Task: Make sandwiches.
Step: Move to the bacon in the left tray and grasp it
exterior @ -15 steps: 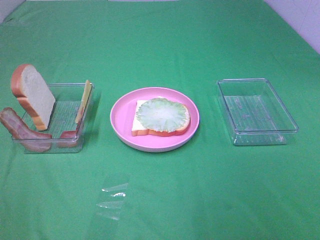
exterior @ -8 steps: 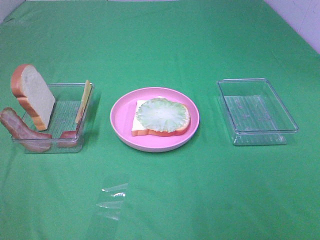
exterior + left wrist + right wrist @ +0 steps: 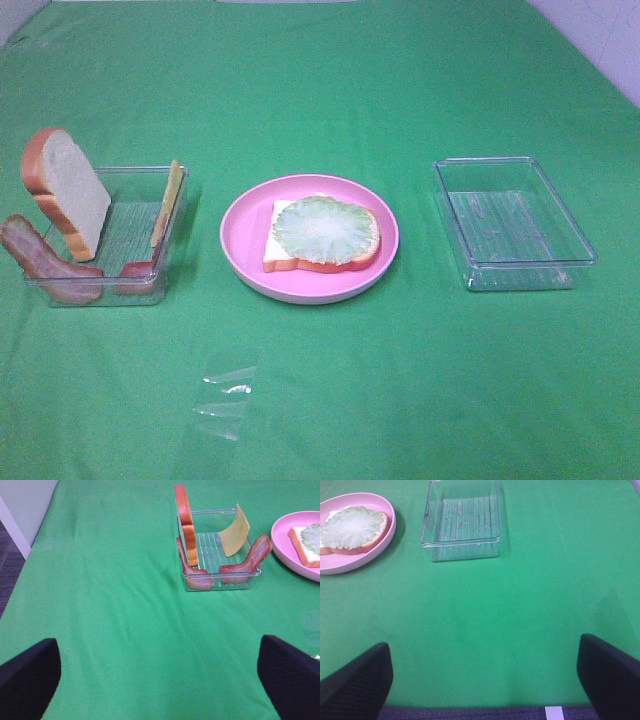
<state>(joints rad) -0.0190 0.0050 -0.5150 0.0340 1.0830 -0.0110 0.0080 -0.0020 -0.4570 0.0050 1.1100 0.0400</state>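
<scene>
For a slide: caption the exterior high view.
Lettuce on a bread slice on the pink plate, between ingredient tray and empty tray.

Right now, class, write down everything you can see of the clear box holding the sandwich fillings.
The clear box is a shallow rectangular tray, seemingly transparent plastic, with a ribbed floor. It sits flat on the green cloth, left of the pink plate and apart from it. Inside, a bread slice stands leaning, a cheese slice leans on the opposite wall, and bacon strips rise past its near rim.
</scene>
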